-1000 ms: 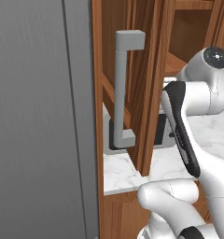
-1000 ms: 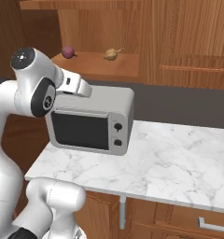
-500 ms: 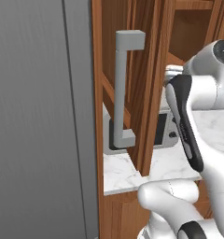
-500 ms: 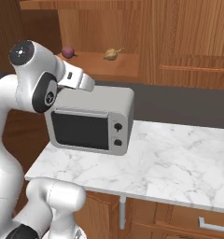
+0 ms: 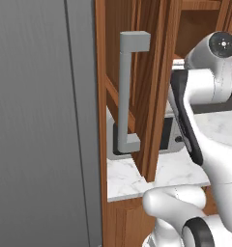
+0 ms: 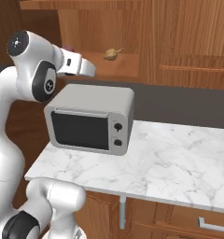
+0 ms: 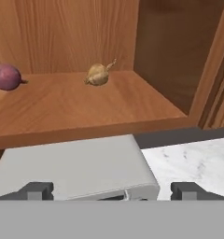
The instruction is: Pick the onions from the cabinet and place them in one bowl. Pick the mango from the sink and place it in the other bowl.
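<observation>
Hand view: the gripper (image 7: 112, 190) is spread wide and carries nothing, above the toaster oven (image 7: 72, 170). On the cabinet shelf (image 7: 86, 109), the tan onion (image 7: 99, 74) lies upper centre and the purple onion (image 7: 6, 77) at the left edge. Risk: a low approach would likely strike the oven top; the round bulbs may roll when nudged.

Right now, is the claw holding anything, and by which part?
Nothing. The claw is open and empty, above the toaster oven, short of both onions on the cabinet shelf.
</observation>
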Tool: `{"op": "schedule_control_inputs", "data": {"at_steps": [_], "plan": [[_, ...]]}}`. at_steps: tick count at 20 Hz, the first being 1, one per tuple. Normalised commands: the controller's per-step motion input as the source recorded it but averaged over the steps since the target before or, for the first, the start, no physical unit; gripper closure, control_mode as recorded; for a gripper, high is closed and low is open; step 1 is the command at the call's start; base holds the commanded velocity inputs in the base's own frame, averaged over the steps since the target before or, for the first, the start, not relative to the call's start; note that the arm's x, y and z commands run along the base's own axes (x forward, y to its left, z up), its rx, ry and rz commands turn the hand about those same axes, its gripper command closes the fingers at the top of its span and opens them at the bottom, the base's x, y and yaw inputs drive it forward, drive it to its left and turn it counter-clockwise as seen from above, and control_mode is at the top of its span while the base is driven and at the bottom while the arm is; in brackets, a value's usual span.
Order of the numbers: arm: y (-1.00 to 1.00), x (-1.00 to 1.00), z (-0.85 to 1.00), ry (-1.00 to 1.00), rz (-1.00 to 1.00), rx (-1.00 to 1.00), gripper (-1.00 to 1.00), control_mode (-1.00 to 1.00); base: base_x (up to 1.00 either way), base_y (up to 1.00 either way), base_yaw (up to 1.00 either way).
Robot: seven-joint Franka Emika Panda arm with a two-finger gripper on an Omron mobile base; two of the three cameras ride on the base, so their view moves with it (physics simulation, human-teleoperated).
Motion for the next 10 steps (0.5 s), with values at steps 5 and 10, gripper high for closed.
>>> {"op": "schedule_control_inputs", "data": {"at_steps": [5,10], "plan": [[-0.07,0.56,0.00,0.06,0.02,-0.02,-1.00,-1.00,0.00,0.00,0.00],[-0.09,0.72,0.00,0.00,0.03,0.00,-1.00,-1.00,0.00,0.00,0.00]]}}
